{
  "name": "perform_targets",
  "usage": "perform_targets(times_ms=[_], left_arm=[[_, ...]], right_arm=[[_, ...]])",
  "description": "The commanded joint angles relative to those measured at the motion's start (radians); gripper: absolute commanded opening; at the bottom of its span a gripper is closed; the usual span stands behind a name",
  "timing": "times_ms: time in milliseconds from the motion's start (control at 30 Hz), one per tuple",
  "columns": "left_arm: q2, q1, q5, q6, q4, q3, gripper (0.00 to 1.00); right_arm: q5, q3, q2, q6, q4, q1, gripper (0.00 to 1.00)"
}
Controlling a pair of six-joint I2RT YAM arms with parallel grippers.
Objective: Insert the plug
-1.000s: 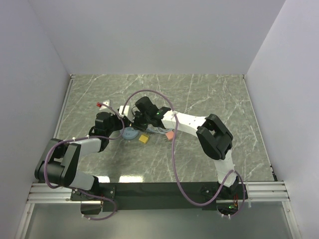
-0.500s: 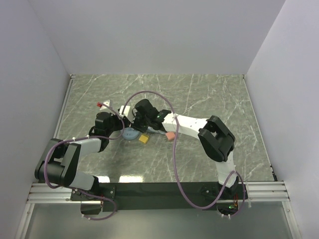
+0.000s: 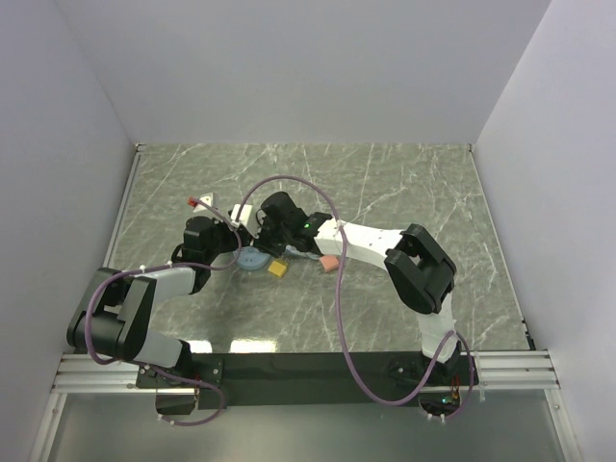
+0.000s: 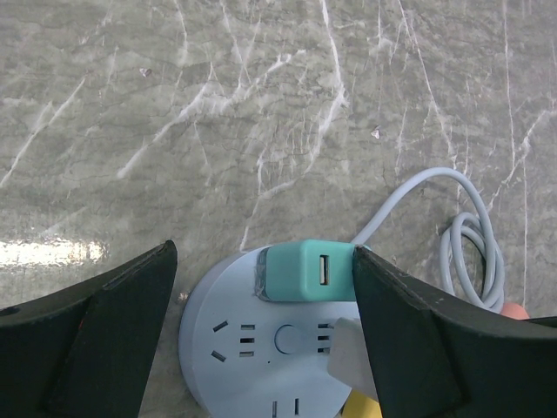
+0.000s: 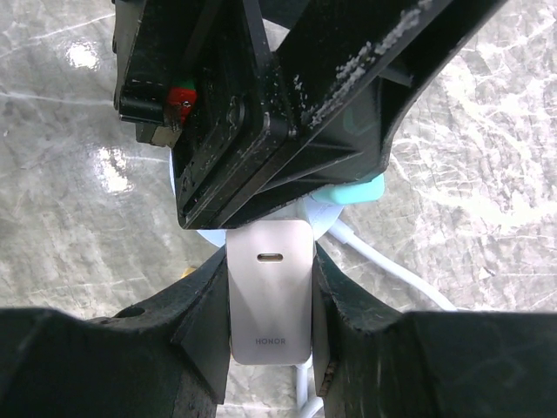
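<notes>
A round pale-blue power socket (image 4: pixel 252 357) lies on the marble table, also seen in the top view (image 3: pixel 252 260). A teal USB charger (image 4: pixel 305 272) sits in its far edge. My left gripper (image 4: pixel 261 335) is open and straddles the socket. Its right finger (image 4: pixel 435 340) touches the teal charger. Its left finger (image 4: pixel 96 331) stands just off the rim. My right gripper (image 5: pixel 270 305) is shut on a white HONOR plug (image 5: pixel 270 292), held upright over the socket's right side (image 4: pixel 352 357), close under the left gripper's body. The plug's pins are hidden.
A coiled white cable (image 4: pixel 470 244) runs from the socket to the right. A yellow block (image 3: pixel 277 269) and a pink block (image 3: pixel 327 262) lie just right of the socket. A small red-tipped part (image 3: pixel 192 203) is fixed to my left gripper's body. Purple cables arch over both arms.
My right gripper with the white plug has edged slightly left, toward the socket. My left arm and the socket have stayed put.
</notes>
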Motion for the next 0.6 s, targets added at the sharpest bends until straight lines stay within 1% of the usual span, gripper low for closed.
perform_targets(times_ms=[0,433,567], left_arm=[[-0.011,-0.008,0.038,0.023,0.004,0.021,0.88],[-0.005,-0.010,0.043,0.025,-0.002,0.026,0.88],[-0.006,-0.010,0.041,0.025,-0.004,0.026,0.88]], right_arm=[[-0.046,0.007,-0.057,-0.068,0.025,0.035,0.00],[-0.060,0.057,0.000,-0.092,-0.008,0.029,0.00],[-0.037,0.079,0.024,-0.098,-0.033,0.028,0.00]])
